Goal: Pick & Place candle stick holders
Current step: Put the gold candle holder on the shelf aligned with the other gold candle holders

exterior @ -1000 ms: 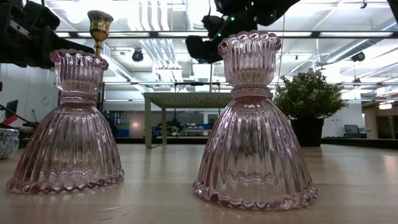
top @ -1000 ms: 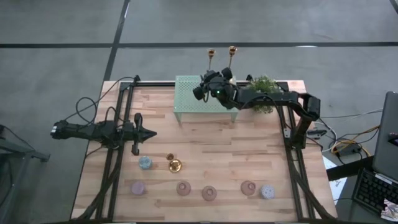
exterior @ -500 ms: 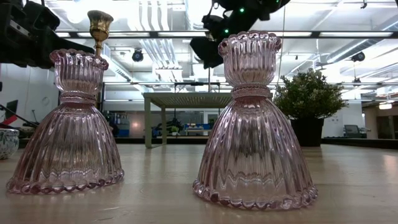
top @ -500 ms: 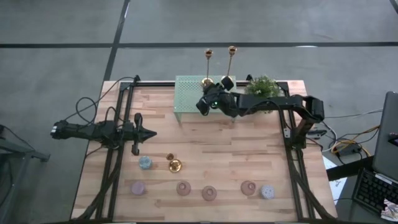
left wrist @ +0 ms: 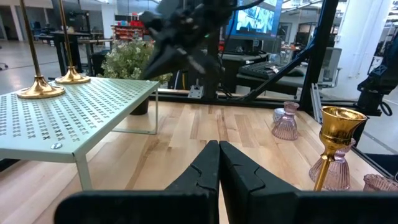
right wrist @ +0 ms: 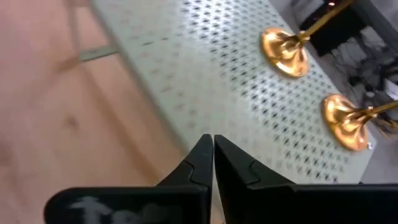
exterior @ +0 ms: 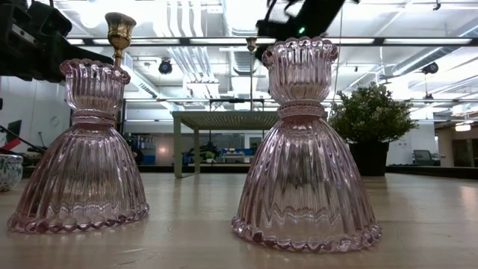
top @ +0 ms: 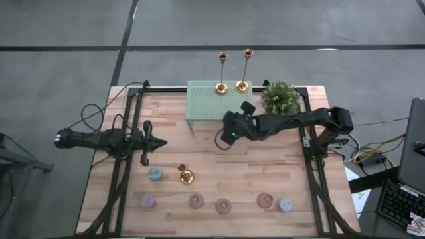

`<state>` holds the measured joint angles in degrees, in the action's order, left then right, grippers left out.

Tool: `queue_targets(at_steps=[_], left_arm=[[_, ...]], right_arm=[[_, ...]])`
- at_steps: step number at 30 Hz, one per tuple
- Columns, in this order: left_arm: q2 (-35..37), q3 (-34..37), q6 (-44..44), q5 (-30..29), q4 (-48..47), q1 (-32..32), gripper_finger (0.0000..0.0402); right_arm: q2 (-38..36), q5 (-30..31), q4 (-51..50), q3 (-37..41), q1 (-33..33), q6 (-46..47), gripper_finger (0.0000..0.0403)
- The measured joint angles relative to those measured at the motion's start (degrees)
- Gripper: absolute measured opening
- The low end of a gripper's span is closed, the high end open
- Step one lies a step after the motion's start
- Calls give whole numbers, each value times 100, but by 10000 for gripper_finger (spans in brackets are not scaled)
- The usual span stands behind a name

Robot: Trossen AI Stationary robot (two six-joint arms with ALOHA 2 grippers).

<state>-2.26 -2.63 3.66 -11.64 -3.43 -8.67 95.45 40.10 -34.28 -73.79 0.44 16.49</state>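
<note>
Three gold candle stick holders: two (top: 222, 87) (top: 243, 85) at upper centre, one (top: 187, 176) lower down. Four pink glass holders (top: 223, 206), two pale patterned ones (top: 155, 174), one plant (top: 279, 98).

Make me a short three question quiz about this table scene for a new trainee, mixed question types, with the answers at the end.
1. True or false: two gold candlestick holders stand on the green perforated shelf.
2. Where is the third gold candlestick holder?
A. on the shelf
B. on the wooden table, near the front row of glass holders
C. in the right pincer
3. Fill in: the right pincer hangs over the table just in front of the ____.

Key:
1. True: one and another stand at the shelf's back edge.
2. B: it stands by a blue-grey holder.
3. Shelf; the right pincer is shut and empty. The left pincer waits at the table's left, shut.
</note>
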Motion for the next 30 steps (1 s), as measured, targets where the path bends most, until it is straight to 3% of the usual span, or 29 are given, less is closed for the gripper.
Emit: queue_targets(at_steps=[5, 11, 16, 23, 30], left_arm=[[2, 0, 0, 0, -1, 0, 10], [-9, 0, 0, -2, 1, 1, 10], [-13, 2, 0, 0, 1, -2, 10], [-15, 0, 0, 0, -1, -2, 10], [-15, 0, 0, 0, 1, -1, 10]], right_arm=[[-661, -31, 30, 411, 409, 7, 8], [-1621, -637, 471, 1305, 844, -40, 8], [-2434, -1594, 1516, 2265, 1187, -556, 8], [-3332, -3565, 2821, 3312, 1463, -836, 8], [-3772, -3780, 3586, 4149, 1799, -440, 8]])
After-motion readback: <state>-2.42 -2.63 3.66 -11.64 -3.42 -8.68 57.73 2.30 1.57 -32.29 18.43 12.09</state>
